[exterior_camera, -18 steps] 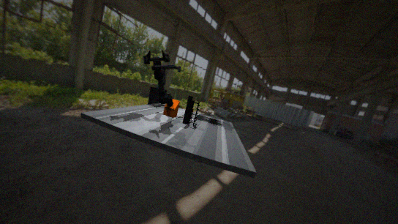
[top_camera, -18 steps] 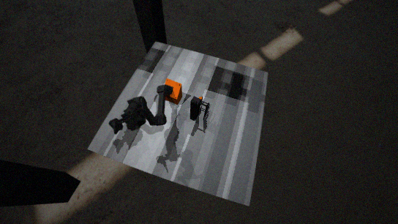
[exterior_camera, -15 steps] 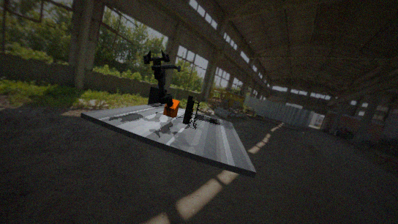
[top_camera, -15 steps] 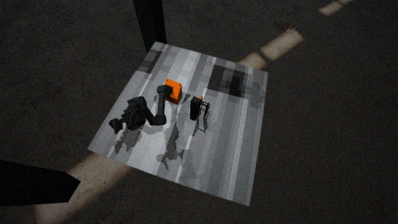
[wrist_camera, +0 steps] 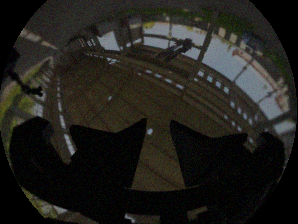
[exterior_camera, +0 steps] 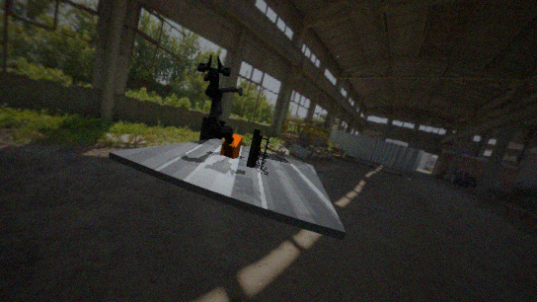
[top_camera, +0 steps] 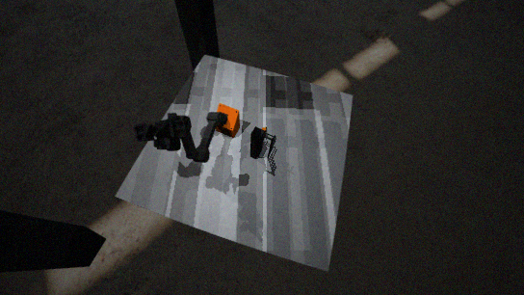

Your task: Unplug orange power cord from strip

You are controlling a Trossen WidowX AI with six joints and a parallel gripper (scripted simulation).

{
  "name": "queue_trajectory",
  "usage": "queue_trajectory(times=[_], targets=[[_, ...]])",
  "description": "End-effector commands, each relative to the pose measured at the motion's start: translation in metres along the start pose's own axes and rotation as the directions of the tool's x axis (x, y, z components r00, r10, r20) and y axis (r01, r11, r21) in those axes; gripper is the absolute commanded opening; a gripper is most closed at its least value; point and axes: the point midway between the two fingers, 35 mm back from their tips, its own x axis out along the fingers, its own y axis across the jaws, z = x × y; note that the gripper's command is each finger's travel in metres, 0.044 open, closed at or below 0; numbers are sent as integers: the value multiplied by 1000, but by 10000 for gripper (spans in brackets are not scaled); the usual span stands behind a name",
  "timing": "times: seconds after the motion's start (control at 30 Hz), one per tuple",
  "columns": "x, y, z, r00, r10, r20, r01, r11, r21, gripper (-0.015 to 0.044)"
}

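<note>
1. The end effector (exterior_camera: 213, 63) was seen raised high above the worktop (exterior_camera: 288, 197) in the exterior view, with its fingers pointed upward toward the hall roof.
2. In the wrist view, the two dark fingers of the end effector (wrist_camera: 157, 131) were seen partly drawn in but apart. A plain gap lay between them and nothing was held there; only the roof beams and windows were visible through the gap.
3. A black upright block, taken to be the power strip (top_camera: 258, 143), was found standing near the middle of the worktop (top_camera: 289, 207), well apart from the arm.
4. A small orange piece, taken to be the plug (top_camera: 264, 129), was seen at the top far corner of the strip and touching it (whether it was seated in a socket could not be told at this size).
5. The cord itself could not be made out; thin dark lines were seen just beside the strip on its right.
6. The arm's orange base (top_camera: 228, 120) was seen resting on the worktop to the left of the strip, touching neither the strip nor the end effector.
</note>
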Motion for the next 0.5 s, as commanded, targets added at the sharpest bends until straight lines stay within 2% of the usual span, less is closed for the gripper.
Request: queue_trajectory(times=[0.0, 0.2, 0.47], targets=[[-2, -10, -32, 996, -29, -83, 22, 996, -82, 160], [-11, -42, -102, 956, -111, -271, 30, 958, -285, 160], [-44, -122, -184, 815, -329, -477, -11, 814, -580, 160]])
